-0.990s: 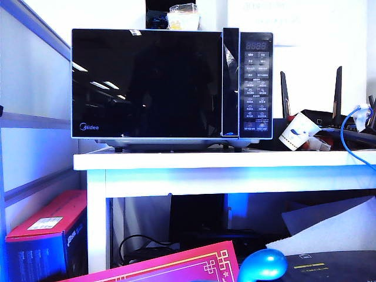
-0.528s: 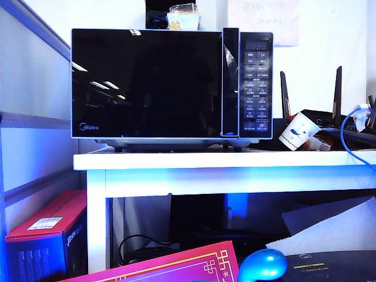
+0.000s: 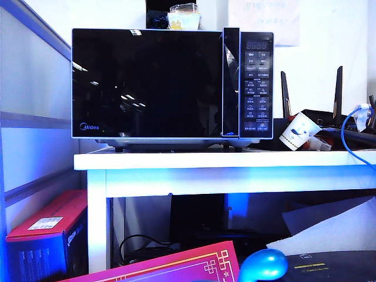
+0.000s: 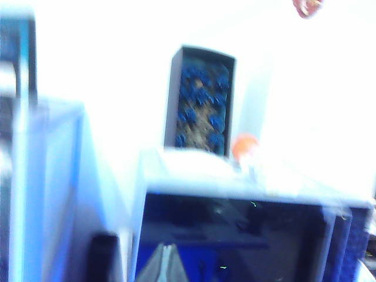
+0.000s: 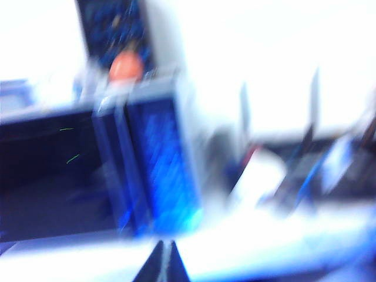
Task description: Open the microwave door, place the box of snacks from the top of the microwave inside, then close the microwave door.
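The black microwave (image 3: 256,82) stands on a white table (image 3: 223,160), and its glossy microwave door (image 3: 147,82) is closed. On top sits the box of snacks (image 3: 183,17), clear with pale yellow contents. Neither arm shows in the exterior view. Both wrist views are blurred. In the left wrist view my left gripper (image 4: 166,258) hangs in front of the door glass (image 4: 247,241), its fingers together and holding nothing. In the right wrist view my right gripper (image 5: 167,249) is shut and empty, low in front of the button panel (image 5: 161,164).
A dark box of blue-wrapped pieces (image 4: 202,103) stands behind the microwave top. To the right of the microwave lie a tipped paper cup (image 3: 296,130), a black router with antennas (image 3: 329,117) and a blue cable (image 3: 352,126). A partition wall (image 3: 35,117) runs along the left.
The reflections in the door glass have shifted. The microwave, its door and the box of snacks have not moved.
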Available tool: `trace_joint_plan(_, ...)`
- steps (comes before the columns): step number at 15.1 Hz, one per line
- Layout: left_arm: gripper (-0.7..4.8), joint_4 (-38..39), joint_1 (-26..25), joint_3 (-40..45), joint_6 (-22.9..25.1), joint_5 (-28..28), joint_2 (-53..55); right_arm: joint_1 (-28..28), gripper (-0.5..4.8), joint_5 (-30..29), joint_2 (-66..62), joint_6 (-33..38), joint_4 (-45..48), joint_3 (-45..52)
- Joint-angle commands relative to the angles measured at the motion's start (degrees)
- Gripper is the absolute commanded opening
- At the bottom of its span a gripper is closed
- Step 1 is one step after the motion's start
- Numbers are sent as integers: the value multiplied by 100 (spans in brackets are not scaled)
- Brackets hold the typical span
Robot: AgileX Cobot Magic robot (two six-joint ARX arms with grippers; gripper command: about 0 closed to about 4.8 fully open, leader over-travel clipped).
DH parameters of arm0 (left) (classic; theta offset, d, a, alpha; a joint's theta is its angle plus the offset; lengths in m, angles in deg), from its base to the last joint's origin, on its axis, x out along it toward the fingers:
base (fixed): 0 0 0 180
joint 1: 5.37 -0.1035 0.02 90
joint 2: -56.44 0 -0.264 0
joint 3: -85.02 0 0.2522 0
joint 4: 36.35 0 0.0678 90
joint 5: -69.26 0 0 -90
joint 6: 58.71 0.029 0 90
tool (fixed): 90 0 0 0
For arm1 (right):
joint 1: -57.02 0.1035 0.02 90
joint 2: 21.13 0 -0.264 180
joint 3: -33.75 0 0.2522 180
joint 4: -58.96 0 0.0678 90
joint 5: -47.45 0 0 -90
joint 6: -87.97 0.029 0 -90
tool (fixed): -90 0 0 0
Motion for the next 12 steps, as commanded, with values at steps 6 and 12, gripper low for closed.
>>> trace_joint_plan(6, -6, 3532, -2, -5560, 1193, -326, 3864, -4, -5, -632, -3506, -907, -4, -3609)
trace_joint_plan(12, -6, 4795, -4, -7873, 1193, -1864, 5606, 11, -5, -1191, -5777, -1099, 433, -4968)
